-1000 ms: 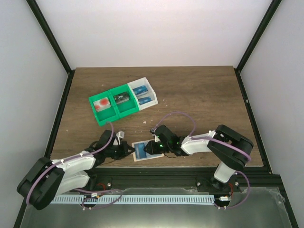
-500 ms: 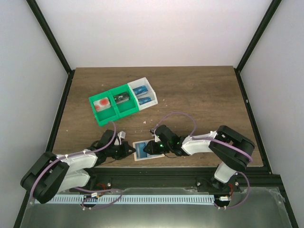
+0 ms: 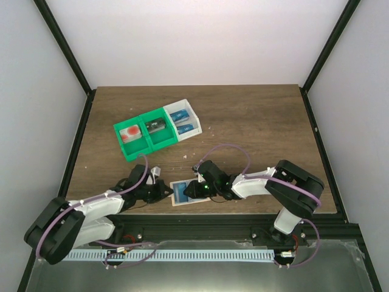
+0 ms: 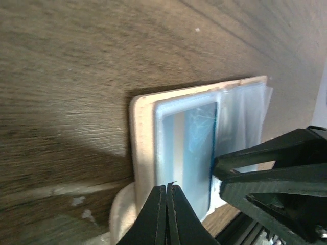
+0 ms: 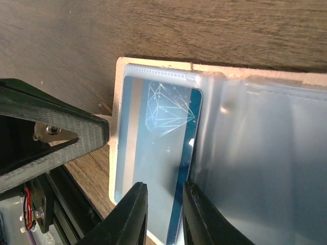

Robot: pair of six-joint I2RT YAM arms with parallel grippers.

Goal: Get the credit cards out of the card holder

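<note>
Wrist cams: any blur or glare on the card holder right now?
Left wrist: table grain soft, far end of the card holder washed out by bright light. Right wrist: credit card sharp, mild sheen on the clear sleeve. Top external: even light, holder small.

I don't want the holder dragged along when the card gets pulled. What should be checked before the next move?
1. Card holder lying open on the table: ok.
2. Left gripper shut at the holder's edge: ok.
3. Holder actually pinned down: cannot tell.
4. Blue card inside its clear sleeve: ok.
5. Right gripper, jaws slightly apart, over the card's edge: ok.
6. That gripper touching the card: cannot tell.
</note>
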